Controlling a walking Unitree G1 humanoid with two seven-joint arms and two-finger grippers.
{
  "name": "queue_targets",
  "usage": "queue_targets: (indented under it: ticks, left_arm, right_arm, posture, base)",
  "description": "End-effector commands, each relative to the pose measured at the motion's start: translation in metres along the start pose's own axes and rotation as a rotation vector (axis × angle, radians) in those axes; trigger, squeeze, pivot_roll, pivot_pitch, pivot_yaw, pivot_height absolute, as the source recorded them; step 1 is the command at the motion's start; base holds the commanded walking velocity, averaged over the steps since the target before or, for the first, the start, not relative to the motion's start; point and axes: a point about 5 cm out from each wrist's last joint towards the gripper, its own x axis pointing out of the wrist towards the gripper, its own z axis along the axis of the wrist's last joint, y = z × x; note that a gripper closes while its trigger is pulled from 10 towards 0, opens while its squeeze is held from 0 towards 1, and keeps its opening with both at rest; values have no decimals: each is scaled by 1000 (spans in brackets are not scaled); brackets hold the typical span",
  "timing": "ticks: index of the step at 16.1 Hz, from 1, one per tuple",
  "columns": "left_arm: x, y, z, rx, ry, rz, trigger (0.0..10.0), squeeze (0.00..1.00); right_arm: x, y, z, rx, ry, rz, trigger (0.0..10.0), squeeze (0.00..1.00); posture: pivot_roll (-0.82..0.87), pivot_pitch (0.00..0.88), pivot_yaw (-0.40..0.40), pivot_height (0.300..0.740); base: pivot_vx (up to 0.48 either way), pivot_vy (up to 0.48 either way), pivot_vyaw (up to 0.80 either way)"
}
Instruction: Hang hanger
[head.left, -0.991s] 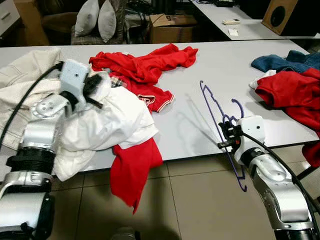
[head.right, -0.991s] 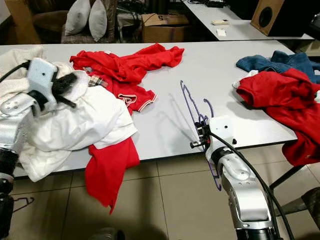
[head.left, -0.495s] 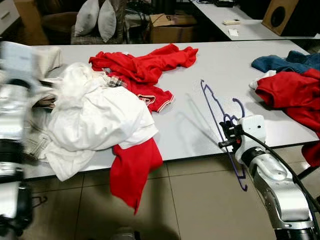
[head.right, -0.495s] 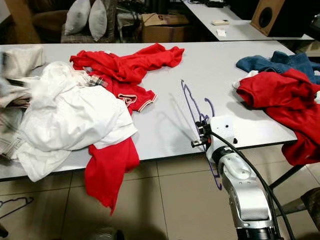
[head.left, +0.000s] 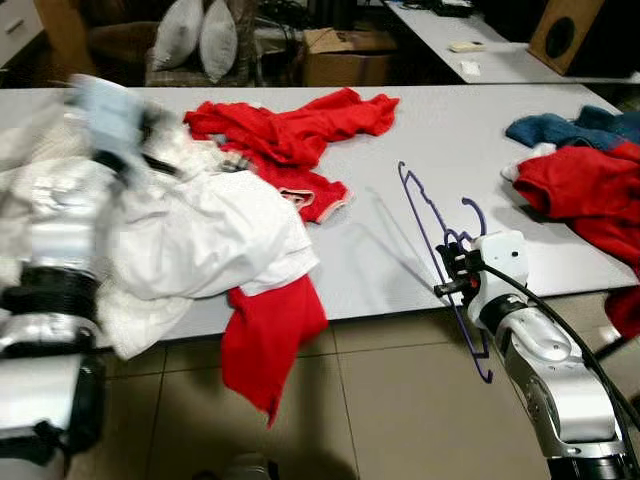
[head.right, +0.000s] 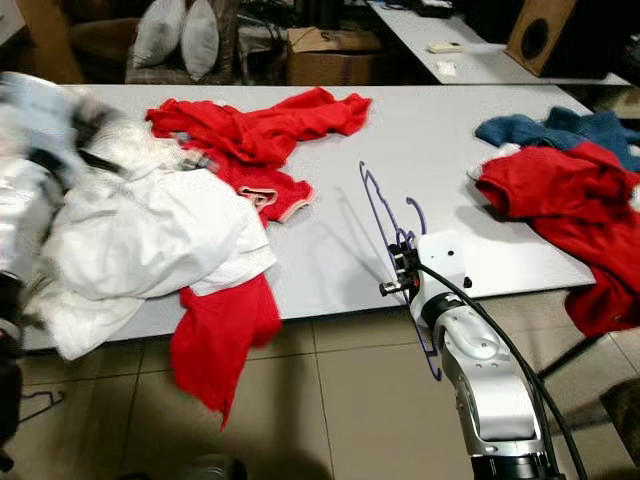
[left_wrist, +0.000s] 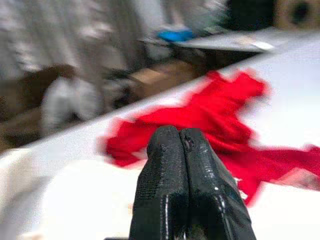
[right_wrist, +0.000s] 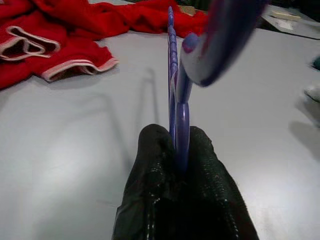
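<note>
A thin purple hanger (head.left: 418, 212) stands on edge at the grey table's (head.left: 380, 250) front edge, its lower end hanging below the tabletop. My right gripper (head.left: 452, 268) is shut on the hanger (right_wrist: 172, 75) near its hook, with the black fingers (right_wrist: 150, 150) pinching the purple bar. My left gripper (head.left: 165, 160) is blurred with motion above the white garment (head.left: 210, 240) at the table's left. In the left wrist view the left gripper (left_wrist: 181, 134) is shut with nothing between the fingers.
A red shirt (head.left: 290, 125) lies spread mid-table and a red cloth (head.left: 265, 335) hangs over the front edge. Red clothes (head.left: 585, 185) and blue clothes (head.left: 560, 125) are piled at the right end. Another hanger (head.right: 30, 405) lies on the tiled floor at the left.
My left arm swung off to the left, then came back over the white garment, still blurred. The right gripper with the hanger has stayed where it was.
</note>
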Motion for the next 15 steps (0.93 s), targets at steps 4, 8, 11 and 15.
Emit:
queue_targets:
  ticks: [4, 8, 11, 15]
  left_arm:
    - [4, 2, -15, 34, 104, 20, 10000, 1000]
    - [7, -6, -33, -34, 209, -48, 10000, 1000]
    - [1, -6, -51, 84, 330, -69, 10000, 0]
    - [-2, 3, -51, 106, 326, -30, 0, 0]
  right_arm:
    - [-4, -4, -2, 2, 4, -16, 10000, 0]
    - [-8, -11, -6, -2, 10, -34, 10000, 0]
    - [-6, -8, -6, 0, 8, -42, 10000, 0]
    - [-8, -5, -5, 2, 3, -33, 10000, 0]
  posture:
    - [59, 0, -10, 740]
    - [50, 0, 28, 740]
    - [44, 0, 29, 740]
    - [28, 0, 29, 740]
  base:
    - [0, 0, 0]
    - [0, 0, 0]
    - [0, 0, 0]
    - [0, 0, 0]
